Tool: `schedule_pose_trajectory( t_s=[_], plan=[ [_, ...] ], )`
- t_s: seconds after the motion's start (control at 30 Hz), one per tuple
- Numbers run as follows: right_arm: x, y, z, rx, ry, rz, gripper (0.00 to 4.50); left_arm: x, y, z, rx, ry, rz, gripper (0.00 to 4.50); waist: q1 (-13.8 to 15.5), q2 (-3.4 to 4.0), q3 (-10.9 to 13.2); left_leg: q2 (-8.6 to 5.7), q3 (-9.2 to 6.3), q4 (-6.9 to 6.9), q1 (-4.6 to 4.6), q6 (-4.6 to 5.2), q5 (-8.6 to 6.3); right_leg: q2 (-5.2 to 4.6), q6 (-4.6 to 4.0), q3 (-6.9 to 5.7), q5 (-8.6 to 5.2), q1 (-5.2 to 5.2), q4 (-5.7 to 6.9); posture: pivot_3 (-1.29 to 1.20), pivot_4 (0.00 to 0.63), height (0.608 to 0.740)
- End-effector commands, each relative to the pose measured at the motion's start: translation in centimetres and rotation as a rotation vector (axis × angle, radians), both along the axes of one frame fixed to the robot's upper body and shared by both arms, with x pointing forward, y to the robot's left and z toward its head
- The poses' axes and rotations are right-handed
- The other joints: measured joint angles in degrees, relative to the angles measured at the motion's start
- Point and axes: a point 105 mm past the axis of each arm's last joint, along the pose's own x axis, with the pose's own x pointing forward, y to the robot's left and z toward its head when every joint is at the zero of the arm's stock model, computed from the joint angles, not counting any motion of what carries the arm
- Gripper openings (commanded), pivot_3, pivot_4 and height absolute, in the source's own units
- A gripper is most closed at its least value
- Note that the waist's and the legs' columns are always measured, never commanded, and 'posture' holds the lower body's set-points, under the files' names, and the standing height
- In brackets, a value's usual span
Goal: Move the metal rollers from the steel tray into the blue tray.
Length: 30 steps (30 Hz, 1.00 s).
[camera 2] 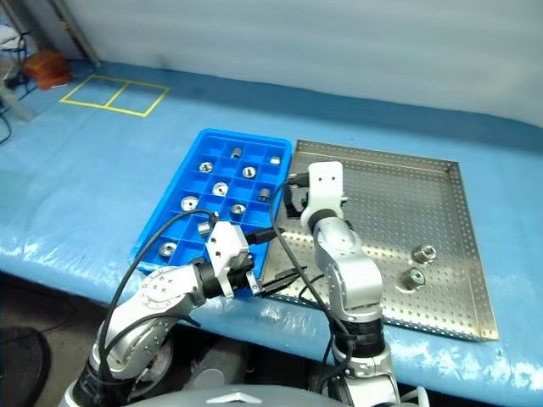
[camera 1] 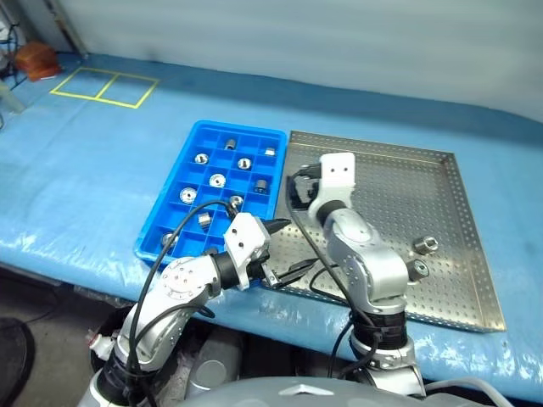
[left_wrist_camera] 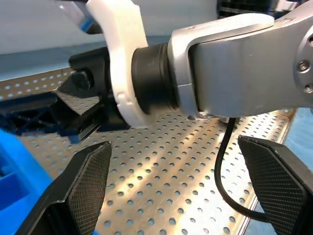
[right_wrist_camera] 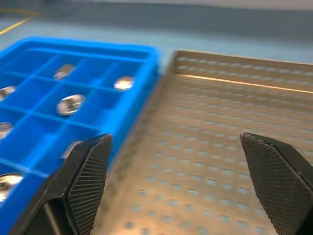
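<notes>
- The left gripper (camera 1: pixel 287 248) hangs nearest, over the steel tray's near left corner beside the blue tray; its black, cross-hatched fingers (left_wrist_camera: pixel 85 183) are spread wide, with nothing between them.
- The right gripper (camera 2: pixel 291 197) sits further in, above the steel tray (camera 1: pixel 458 254) close to the blue tray's edge; its textured jaws are released and empty.
- Two metal rollers (camera 1: pixel 422 258) lie side by side, well to the right on the steel tray.
- Judgement: the next pick is best made by the right arm; swing it across, come down over one roller's flange, and close squarely so the smooth metal does not slip or roll.
- The steel tray is shallow, shiny and perforated, with a low rim.
- The blue tray (camera 1: pixel 188 139) is glossy plastic, split into small square pockets; several rollers already rest in separate pockets.
</notes>
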Motion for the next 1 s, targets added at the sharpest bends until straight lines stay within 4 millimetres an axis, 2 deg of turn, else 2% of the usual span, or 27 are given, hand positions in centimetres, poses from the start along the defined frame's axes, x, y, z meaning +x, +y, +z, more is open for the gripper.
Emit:
schedule_pose_trajectory(
  t_s=[0.03,0.17,0.3,0.43,0.73,1.0],
  plan=[
    [-2.0,-3.7,1.1,0.021,-0.059,-0.231,4.44,-0.6,-1.2,0.7,-0.043,-0.015,-0.098,4.5,-1.6,0.0,0.0,0.0,0.0,-0.01,0.0,0.0,0.0,-0.01,0.03,0.0,0.02,-0.01,0.02,0.01,0.15,0.74],
    [-3.9,-5.9,0.2,0.032,-0.023,-0.377,4.44,-0.5,-1.7,0.6,-0.044,-0.019,-0.126,4.5,-4.5,0.01,0.0,0.02,0.01,-0.04,0.03,-0.01,0.01,-0.02,0.03,0.03,0.0,-0.04,0.13,-0.03,0.15,0.74],
    [-5.4,-6.2,-1.4,0.054,0.043,-0.408,4.44,-0.6,-1.9,0.8,-0.046,-0.056,-0.154,4.5,-6.1,0.02,0.0,0.1,0.05,-0.01,0.16,-0.07,0.06,0.02,0.05,0.05,-0.01,-0.02,0.28,-0.06,0.15,0.74],
    [-6.4,-6.6,-2.6,0.07,0.092,-0.449,4.44,-0.7,-2.0,0.7,-0.04,-0.048,-0.168,4.5,-6.3,0.03,0.0,0.16,0.07,0.09,0.19,-0.01,0.15,0.07,0.33,0.04,-0.11,0.06,0.31,-0.07,0.15,0.74],
    [-7.9,-7.3,-4.6,0.116,0.161,-0.501,4.44,-0.5,-2.0,1.0,-0.038,-0.038,-0.17,4.5,-6.2,0.02,0.0,0.08,0.14,0.34,0.18,0.18,0.24,0.0,0.3,0.1,-0.12,0.22,0.28,-0.06,0.15,0.74],
    [-8.4,-7.1,-6.0,0.167,0.206,-0.513,4.44,-0.5,-2.0,1.0,-0.038,-0.034,-0.169,4.5,-6.1,0.02,0.0,0.08,0.13,0.31,0.17,0.19,0.25,0.0,0.29,0.11,-0.12,0.21,0.28,-0.05,0.15,0.74]
  ],
)
